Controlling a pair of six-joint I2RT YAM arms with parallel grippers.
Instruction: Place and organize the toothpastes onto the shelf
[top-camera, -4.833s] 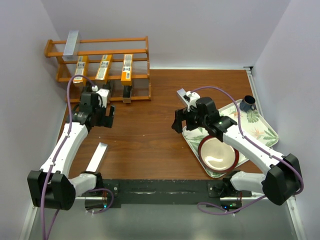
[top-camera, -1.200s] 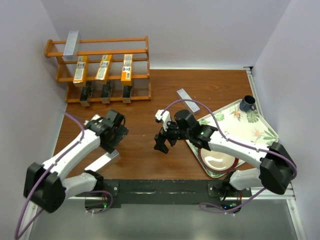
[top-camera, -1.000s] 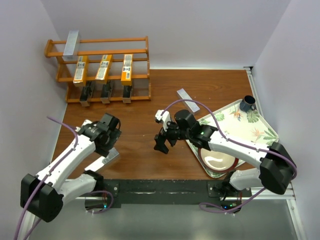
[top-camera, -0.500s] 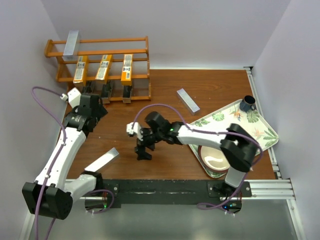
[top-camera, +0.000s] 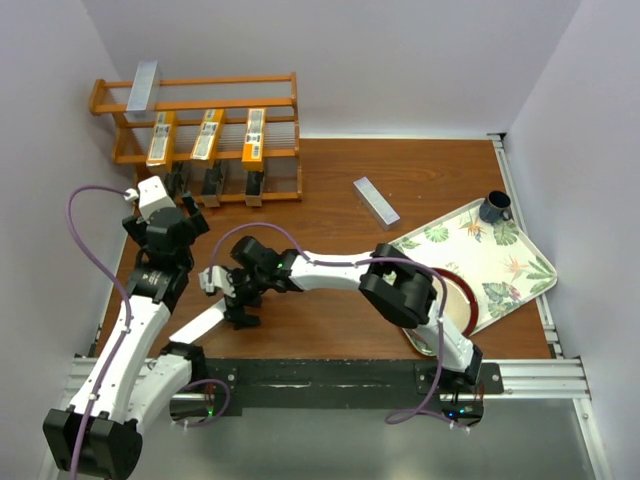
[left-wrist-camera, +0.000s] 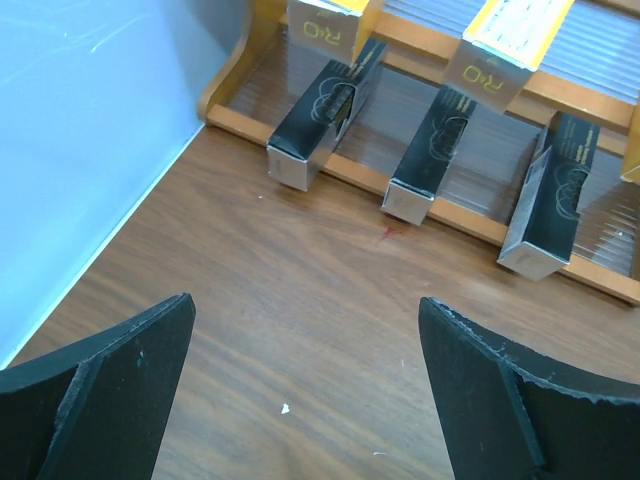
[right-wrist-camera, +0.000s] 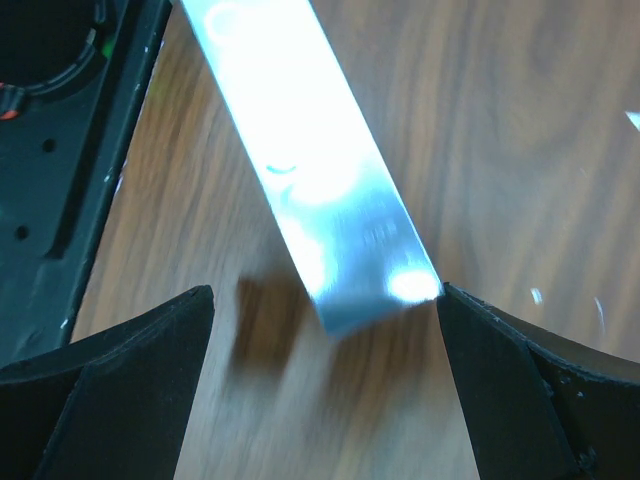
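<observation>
The shelf (top-camera: 275, 104) stands at the back left. On it are a silver toothpaste (top-camera: 144, 85) on top, three orange ones (top-camera: 207, 133) in the middle and black ones (top-camera: 254, 185) at the bottom. My left gripper (top-camera: 180, 214) hangs open and empty just before the bottom tier. The left wrist view shows the black cartons (left-wrist-camera: 435, 150) beyond the left gripper (left-wrist-camera: 305, 390). A silver toothpaste (top-camera: 200, 325) lies flat at the front left. My right gripper (top-camera: 238, 300) is open over its far end. In the right wrist view the carton's (right-wrist-camera: 310, 170) end lies between the right gripper's (right-wrist-camera: 325, 380) tips. Another silver toothpaste (top-camera: 376, 201) lies mid-table.
A leaf-patterned tray (top-camera: 520, 265) sits at the right with a red-rimmed plate (top-camera: 458, 300) and a dark mug (top-camera: 495, 207). The right arm stretches across the table's middle. A black rail (top-camera: 330, 380) runs along the near edge. Walls close in on the left and back.
My left gripper drew back from the front-left silver carton toward the shelf and is fully open. The right arm swung left across the table until its open gripper reached that carton's end.
</observation>
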